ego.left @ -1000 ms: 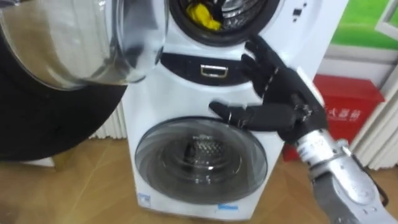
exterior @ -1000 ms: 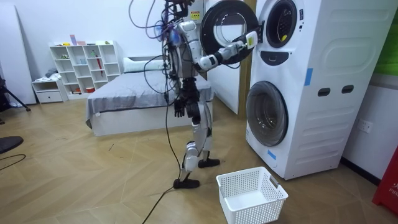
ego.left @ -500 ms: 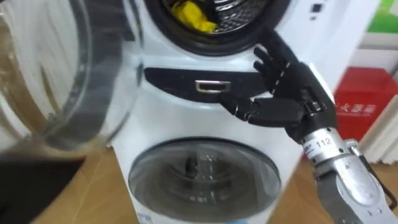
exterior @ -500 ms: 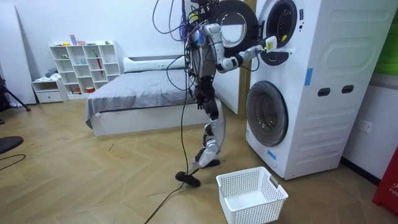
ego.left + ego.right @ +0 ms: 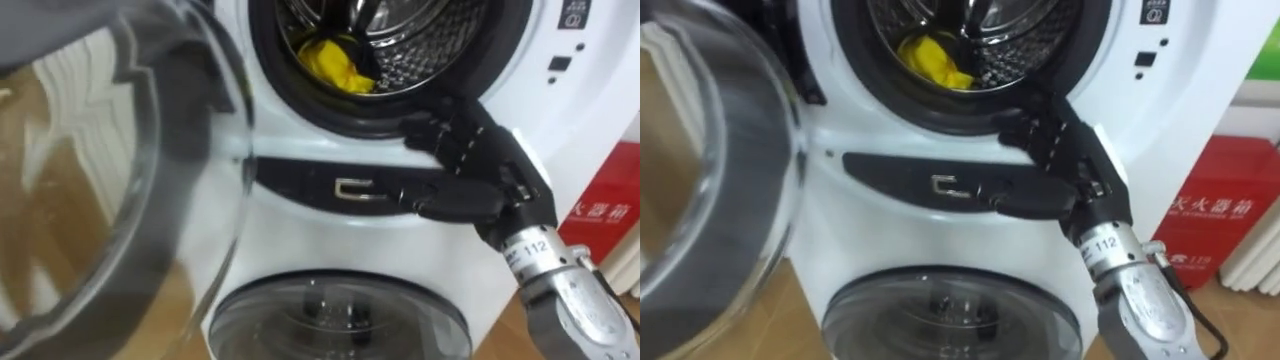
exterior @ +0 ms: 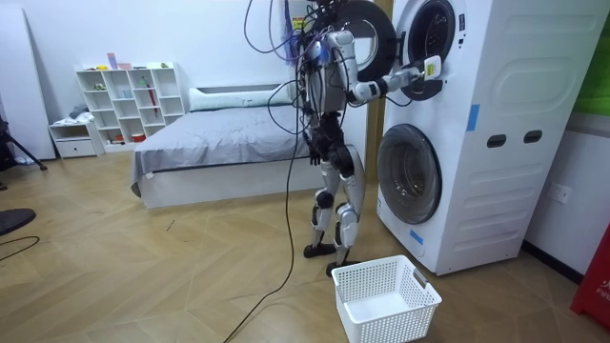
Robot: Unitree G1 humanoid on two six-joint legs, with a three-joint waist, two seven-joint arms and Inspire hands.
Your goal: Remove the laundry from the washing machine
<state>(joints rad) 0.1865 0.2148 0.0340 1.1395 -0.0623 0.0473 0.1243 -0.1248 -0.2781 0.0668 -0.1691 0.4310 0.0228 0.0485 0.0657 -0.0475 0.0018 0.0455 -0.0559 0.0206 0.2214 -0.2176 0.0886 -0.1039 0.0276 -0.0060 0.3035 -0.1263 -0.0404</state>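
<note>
**Our right hand (image 5: 1072,160) at the drum's rim**

The hand comes in from the lower right, fingers spread against the lower rim of the washing machine's (image 5: 890,230) upper opening. Just inside the drum we see a yellow cloth (image 5: 932,58). The glass door (image 5: 710,180) hangs open on the left, and a red box (image 5: 1205,215) stands to the right.

Drum mouth (image 5: 440,45) unobstructed above the right hand (image 5: 478,165); open glass door (image 5: 110,200) close at left.

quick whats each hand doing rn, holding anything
Left hand: hangs by the robot's hip, open, holding nothing.
Right hand: open, holding nothing, at the lower rim of the upper drum opening; the yellow cloth lies inside.
</note>
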